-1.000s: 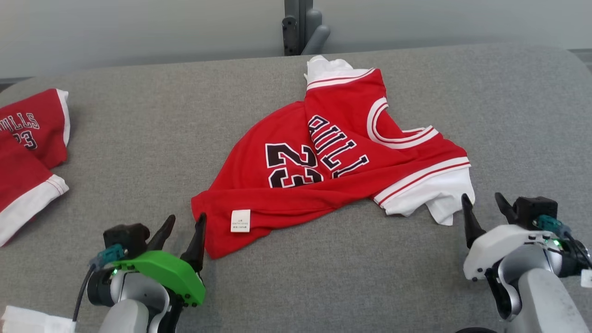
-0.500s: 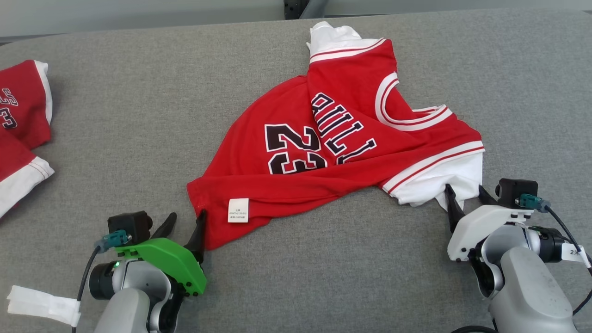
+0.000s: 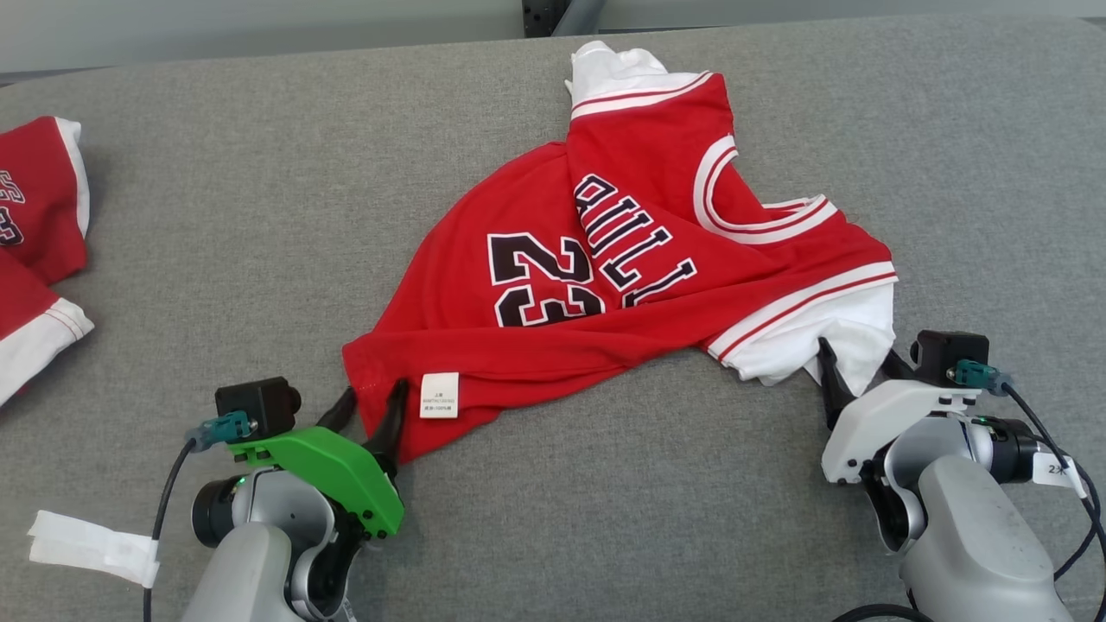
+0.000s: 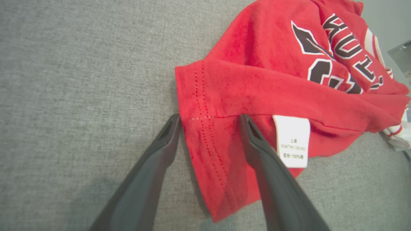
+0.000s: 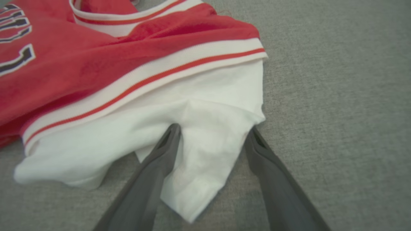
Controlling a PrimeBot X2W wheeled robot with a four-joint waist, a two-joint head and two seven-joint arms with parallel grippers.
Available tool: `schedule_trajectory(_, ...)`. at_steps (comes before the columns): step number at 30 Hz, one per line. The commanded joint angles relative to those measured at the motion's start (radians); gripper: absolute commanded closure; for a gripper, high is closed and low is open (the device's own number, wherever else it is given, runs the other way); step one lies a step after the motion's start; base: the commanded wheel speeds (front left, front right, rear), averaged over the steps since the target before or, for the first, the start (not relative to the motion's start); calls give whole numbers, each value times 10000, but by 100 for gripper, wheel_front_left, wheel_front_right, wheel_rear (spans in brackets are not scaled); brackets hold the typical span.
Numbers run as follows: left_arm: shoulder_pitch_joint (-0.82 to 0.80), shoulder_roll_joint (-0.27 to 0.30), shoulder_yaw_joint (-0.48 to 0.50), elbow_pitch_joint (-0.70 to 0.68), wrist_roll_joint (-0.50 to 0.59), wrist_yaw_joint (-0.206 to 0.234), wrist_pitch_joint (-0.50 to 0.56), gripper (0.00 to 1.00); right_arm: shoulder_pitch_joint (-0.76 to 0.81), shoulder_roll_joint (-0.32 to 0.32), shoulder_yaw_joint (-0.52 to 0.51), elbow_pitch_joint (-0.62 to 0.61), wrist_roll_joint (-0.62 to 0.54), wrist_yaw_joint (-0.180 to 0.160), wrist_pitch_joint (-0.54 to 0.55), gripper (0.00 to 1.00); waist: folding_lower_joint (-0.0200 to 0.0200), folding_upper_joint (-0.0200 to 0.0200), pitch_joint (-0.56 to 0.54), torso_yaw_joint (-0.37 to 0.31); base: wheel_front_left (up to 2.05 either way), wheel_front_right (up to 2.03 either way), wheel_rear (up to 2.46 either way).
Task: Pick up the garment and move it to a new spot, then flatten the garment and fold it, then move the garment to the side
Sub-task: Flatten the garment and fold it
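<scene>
A crumpled red garment point(image 3: 605, 259) with black "23" lettering and white sleeves lies mid-table on the grey surface. Its near-left hem corner carries a white label point(image 3: 439, 395). My left gripper point(image 3: 373, 399) is open and straddles that hem corner. In the left wrist view the red hem point(image 4: 208, 141) lies between the two dark fingers of the left gripper point(image 4: 210, 120), beside the label point(image 4: 291, 141). My right gripper point(image 3: 855, 363) is open at the garment's near-right white sleeve. In the right wrist view the white sleeve point(image 5: 205, 141) lies between the spread fingers of the right gripper point(image 5: 213, 131).
A second red jersey point(image 3: 34, 242) lies at the table's left edge. A dark post point(image 3: 553, 10) stands behind the far edge. The grey padded table point(image 3: 216, 216) stretches bare around the garment. White tape point(image 3: 91, 544) hangs on the left arm's cable.
The head camera has tilted down. Both grippers have moved forward: the left one now straddles the red hem corner, the right one the white sleeve tip. Both jaws stay spread.
</scene>
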Motion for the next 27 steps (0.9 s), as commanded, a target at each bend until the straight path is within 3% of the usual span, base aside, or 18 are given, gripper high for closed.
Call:
schedule_trajectory(1,-48,20,-66,-13,-76,-63,42,84,163,173,180,326,109,68,110,0,0,0,-2,-10,0,0,0)
schedule_trajectory(2,-27,23,-103,-14,-101,-91,50,100,159,155,203,367,139,70,88,29,0,0,-5,-15,0,0,0)
schedule_trajectory(3,-2,19,-122,14,-151,-92,72,100,155,131,179,426,188,68,83,50,0,0,-9,-17,0,0,0)
schedule_trajectory(4,-2,19,-122,14,-151,-92,72,100,155,131,179,426,188,68,83,50,0,0,-9,-17,0,0,0)
schedule_trajectory(5,10,22,-135,38,-178,-105,79,100,147,118,169,461,218,65,76,69,0,0,-15,-19,0,0,0)
schedule_trajectory(6,13,27,-136,56,-198,-127,47,100,138,117,194,469,295,64,21,100,0,0,-26,-23,0,0,0)
schedule_trajectory(12,43,233,-233,-211,-180,-216,-196,100,30,-70,370,200,791,38,-383,100,0,0,-208,-53,0,0,0)
schedule_trajectory(16,370,523,79,-1330,-344,-189,-326,100,91,-306,228,-841,1695,38,-610,100,0,0,-472,-96,0,0,0)
schedule_trajectory(22,1335,1207,495,-4683,-773,33,482,100,807,-959,-449,-4046,3641,38,79,100,0,0,-1021,-150,0,0,0)
schedule_trajectory(27,2167,1271,516,-7564,-1184,451,1296,100,1631,-913,-1449,-7272,5124,38,1164,100,0,0,-1420,-243,0,0,0)
